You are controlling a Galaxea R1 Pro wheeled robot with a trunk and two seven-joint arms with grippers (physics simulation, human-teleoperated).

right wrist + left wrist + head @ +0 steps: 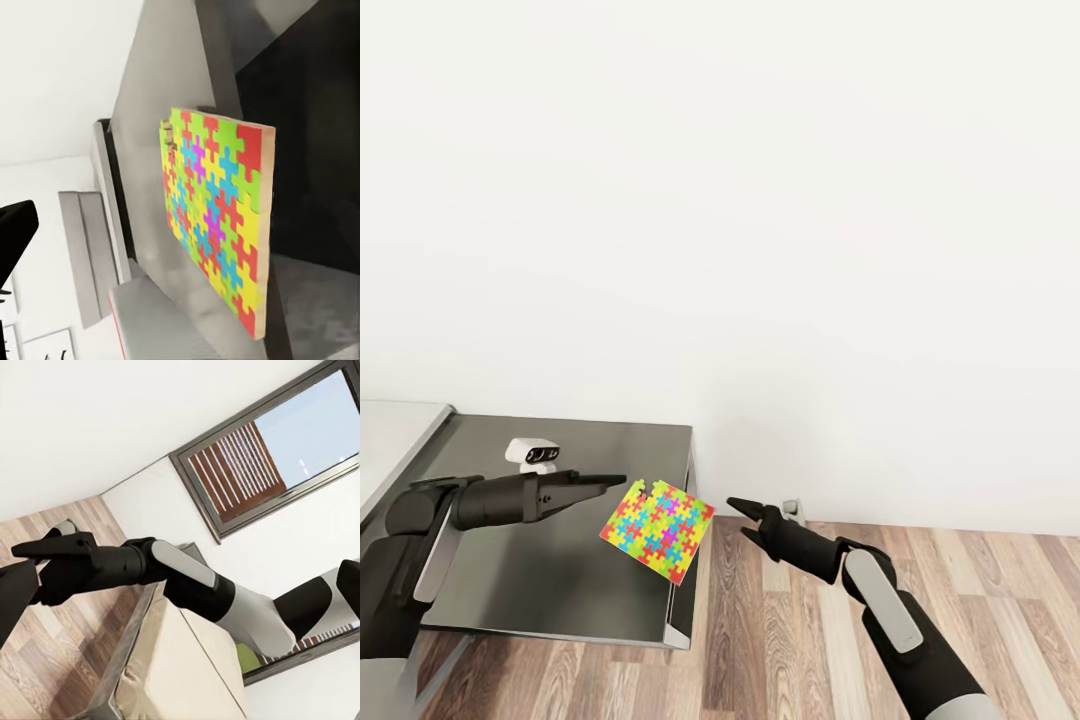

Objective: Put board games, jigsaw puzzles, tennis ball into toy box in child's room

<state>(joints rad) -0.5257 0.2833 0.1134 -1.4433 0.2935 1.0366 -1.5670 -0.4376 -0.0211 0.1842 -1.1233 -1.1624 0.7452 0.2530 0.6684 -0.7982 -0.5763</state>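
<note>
One jigsaw puzzle (658, 530) is a flat square of yellow, pink, blue and green pieces. It stands tilted over the right edge of the dark grey unit (550, 570), and the right wrist view faces it (217, 225). My left gripper (615, 482) points at its upper left corner with its fingers apart, a small gap from it. My right gripper (743, 516) is open just right of the puzzle, over the floor, not touching it. I cannot tell whether the puzzle rests on the unit's edge or is in the air. The toy box, board games and tennis ball are out of view.
A small white device (532, 453) sits at the back of the dark unit. The white desk top (395, 440) joins it at the left. Wood-plank floor (780, 640) lies to the right, below a white wall. The left wrist view shows my right arm (195, 581), the bed (172, 675) and a window (270, 450).
</note>
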